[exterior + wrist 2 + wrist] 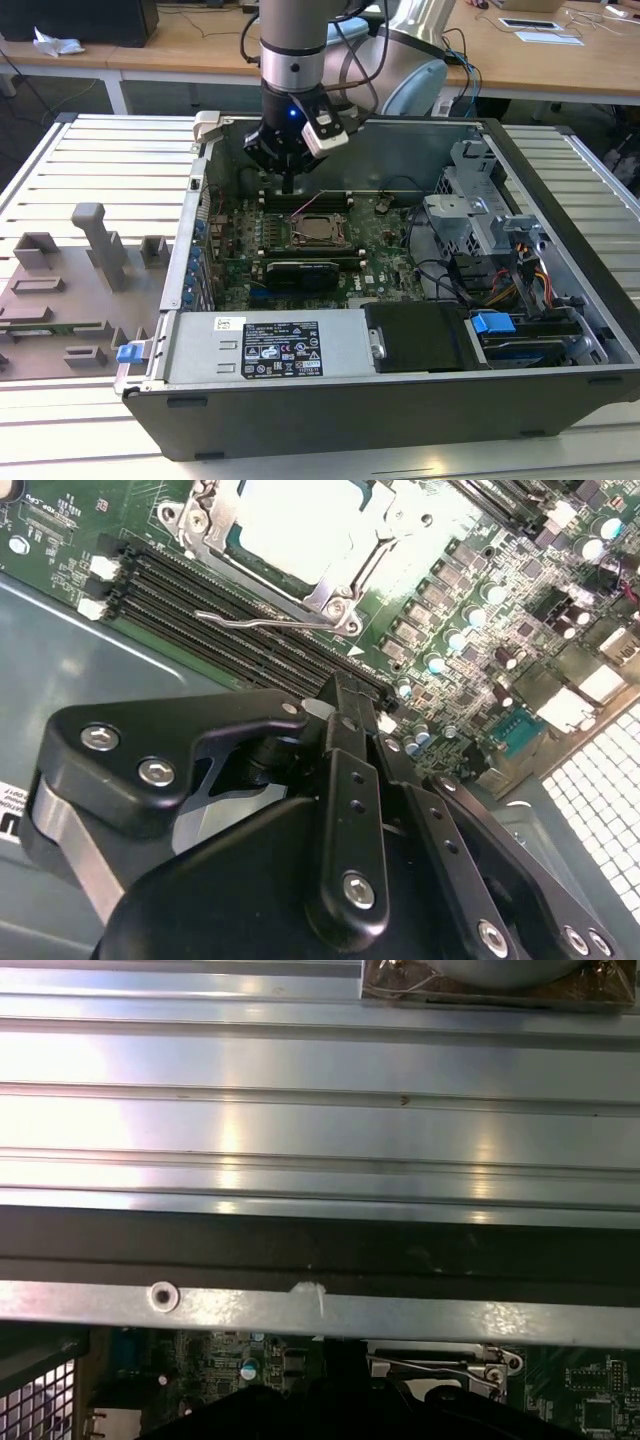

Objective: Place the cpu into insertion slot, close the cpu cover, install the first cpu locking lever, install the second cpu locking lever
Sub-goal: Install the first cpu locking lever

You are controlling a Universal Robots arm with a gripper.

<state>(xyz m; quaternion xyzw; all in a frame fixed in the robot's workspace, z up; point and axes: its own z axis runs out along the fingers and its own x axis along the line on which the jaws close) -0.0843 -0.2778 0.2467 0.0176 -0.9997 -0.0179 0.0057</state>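
The small square cpu (285,520) with its glaring silvery metal top is sitting in the black-framed square insertion slot (320,230), and the thin silvery metal cpu cover (375,542) seems to be lying down around it. A thin bare wire locking lever (262,621) is jutting out unlatched along the long black memory slots (200,592). The black tool (343,702) is hovering just over those slots, its fingers pinched together on nothing. As I judge it, the smooth, springy wire is offering little purchase: hard narrow tips could be slipping off it and digging into the slots or the small round capacitors (437,664) on the green motherboard (500,610). The dark grey computer case (400,410) is lying open on the ribbed aluminium surface (100,150)
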